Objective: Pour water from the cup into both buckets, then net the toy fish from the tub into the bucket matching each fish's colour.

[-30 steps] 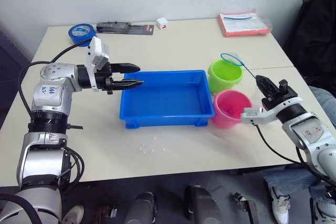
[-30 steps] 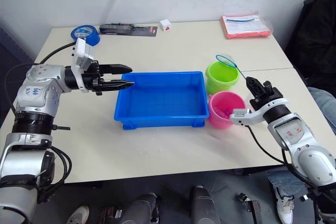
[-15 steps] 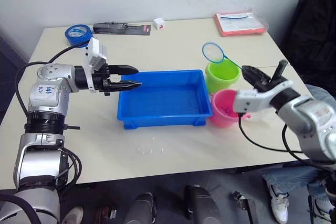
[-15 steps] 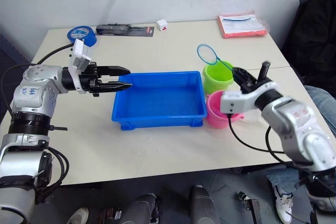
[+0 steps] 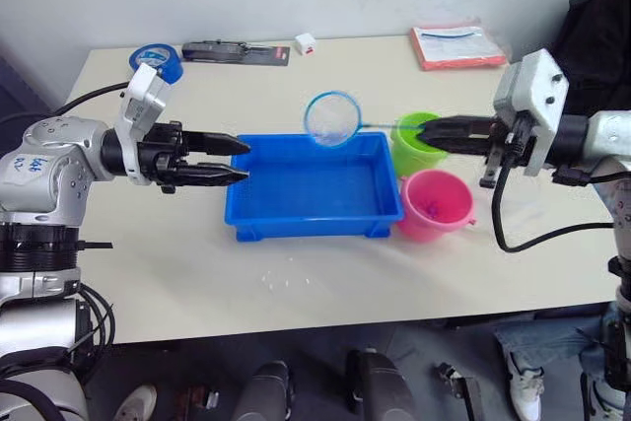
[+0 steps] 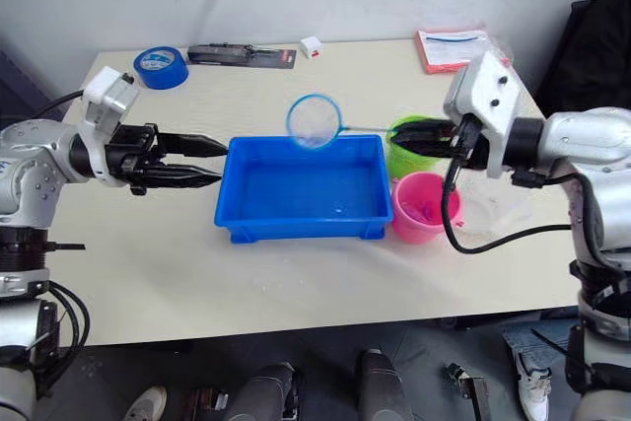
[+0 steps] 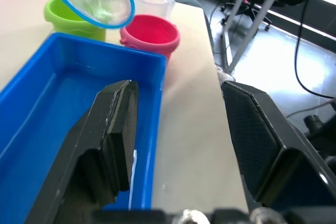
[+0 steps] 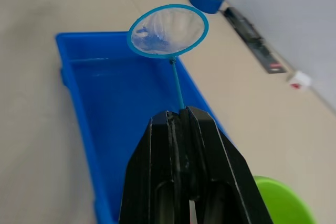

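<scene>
Left eye view gives me the beige tabletop [image 5: 325, 283] first, then the blue tub [image 5: 308, 187] at its centre, with water lying in it. Just off the tub's right end I see the lime green bucket [image 5: 416, 144] behind and the pink bucket [image 5: 436, 204] in front, close together. From the left wrist view I can make out the clear cup [image 7: 151, 1] standing just behind the pink bucket.

My right tool [image 5: 426, 132] hangs above the green bucket, fingers pressed together on the thin handle of the net [image 5: 331, 118], which reaches out level so that the light-blue hoop hangs over the tub's far rim. My left tool [image 5: 240, 161] is off the tub's left end, its fingers spread apart and gripping nothing, tips at the tub's left wall.

Along the far edge I note a blue tape roll [image 5: 155, 55], a dark flat package [image 5: 236, 51], a small white box [image 5: 305, 42] and a red folder [image 5: 458, 43].
</scene>
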